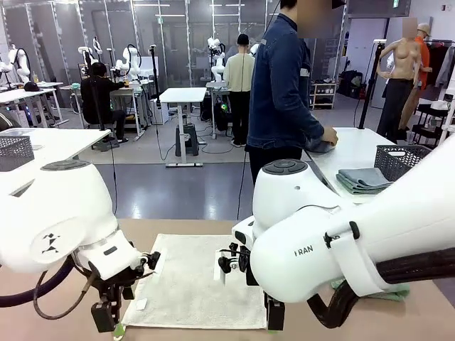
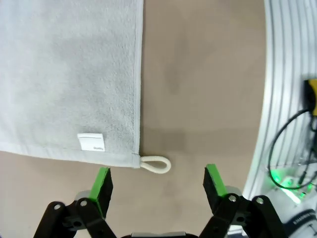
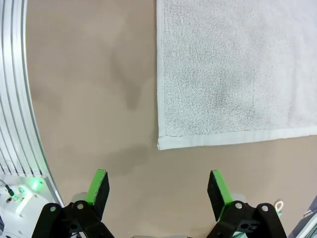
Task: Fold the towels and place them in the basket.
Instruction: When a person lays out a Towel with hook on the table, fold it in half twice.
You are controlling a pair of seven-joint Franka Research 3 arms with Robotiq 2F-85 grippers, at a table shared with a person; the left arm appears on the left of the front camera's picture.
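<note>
A cream-white towel [image 1: 195,280] lies spread flat on the brown table. My left gripper [image 1: 106,318] hovers open over its near left corner. In the left wrist view the towel [image 2: 69,74] ends in a white corner loop [image 2: 156,164] just ahead of the gap of the left gripper [image 2: 158,186]. My right gripper [image 1: 274,316] is open above the near right corner. The edge of the towel [image 3: 237,69] lies just beyond the right gripper [image 3: 158,191]. A mint green towel [image 1: 389,290] peeks out under my right arm. A dark mesh basket [image 1: 402,162] stands far right, beside folded grey-blue towels [image 1: 362,179].
A person in a denim jacket [image 1: 284,85] stands at the white side table [image 1: 355,145] on the right, hands on a cloth. Another mesh basket [image 1: 14,150] sits on a table at far left. Bare brown tabletop [image 1: 178,227] surrounds the spread towel.
</note>
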